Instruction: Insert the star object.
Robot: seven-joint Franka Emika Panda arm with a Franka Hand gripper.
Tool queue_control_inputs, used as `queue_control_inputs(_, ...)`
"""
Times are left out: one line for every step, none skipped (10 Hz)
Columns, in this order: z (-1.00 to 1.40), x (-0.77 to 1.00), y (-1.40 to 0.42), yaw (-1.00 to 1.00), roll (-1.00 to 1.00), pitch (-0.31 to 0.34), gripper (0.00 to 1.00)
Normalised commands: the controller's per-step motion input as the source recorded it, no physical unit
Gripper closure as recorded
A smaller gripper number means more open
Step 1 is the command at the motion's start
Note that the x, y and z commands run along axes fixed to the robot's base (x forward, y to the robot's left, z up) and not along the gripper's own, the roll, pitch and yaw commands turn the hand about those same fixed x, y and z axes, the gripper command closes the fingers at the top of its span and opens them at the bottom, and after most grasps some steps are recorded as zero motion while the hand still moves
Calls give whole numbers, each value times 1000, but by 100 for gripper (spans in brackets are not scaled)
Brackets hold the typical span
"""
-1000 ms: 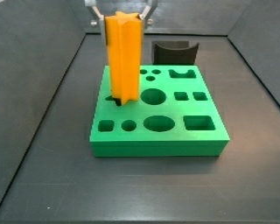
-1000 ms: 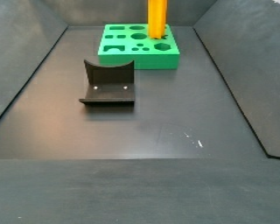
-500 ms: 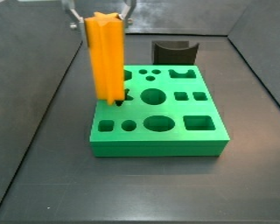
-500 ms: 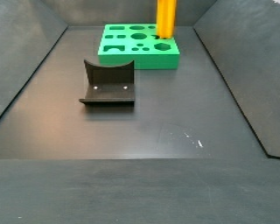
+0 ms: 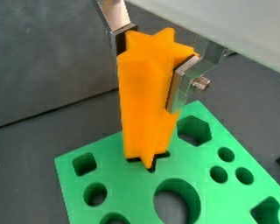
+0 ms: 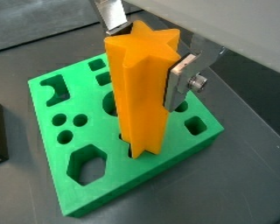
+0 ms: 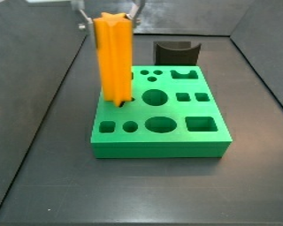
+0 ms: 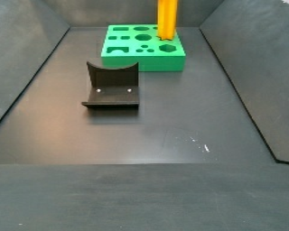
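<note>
The star object (image 7: 114, 57), a tall orange prism, stands almost upright with its lower end at the star-shaped hole on one side of the green block (image 7: 162, 148). My gripper (image 7: 112, 18) is shut on its upper part. In both wrist views the silver fingers (image 5: 184, 80) (image 6: 178, 77) press on opposite sides of the prism (image 5: 149, 105) (image 6: 140, 96), above the block (image 5: 130, 181) (image 6: 119, 188). In a side view the prism (image 8: 168, 18) rises from the block (image 8: 141, 61) and the gripper is cut off by the frame edge.
The dark grey curved piece (image 8: 111, 86) stands on the dark floor apart from the block; it also shows behind the block (image 7: 177, 51). The block has several other shaped holes. Sloping dark walls enclose the floor.
The prism's top swung sideways with the gripper and has come partway back, standing more upright. Its lower end stays at the star-shaped hole.
</note>
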Motion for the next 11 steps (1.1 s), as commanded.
queue_control_inputs(-483,534,0,14,119,67,100)
queue_control_inputs(-514,160,0,174,146,0,100)
queue_control_inputs(-494,0,0,100,70,0,100)
queue_control_inputs(-414,0,0,0,0,-7,100)
queue_control_inputs(-386,20,0,0,0,-6,100)
queue_control_inputs(-377,0,0,0,-11,-34,100)
queue_control_inputs(-366,0,0,0,-33,-43,100)
queue_control_inputs(-374,0,0,0,-41,-57,100)
queue_control_inputs(-349,-20,0,0,-39,-71,100)
queue_control_inputs(-43,9,37,0,-66,0,100)
queue_control_inputs(0,0,0,0,0,0,100)
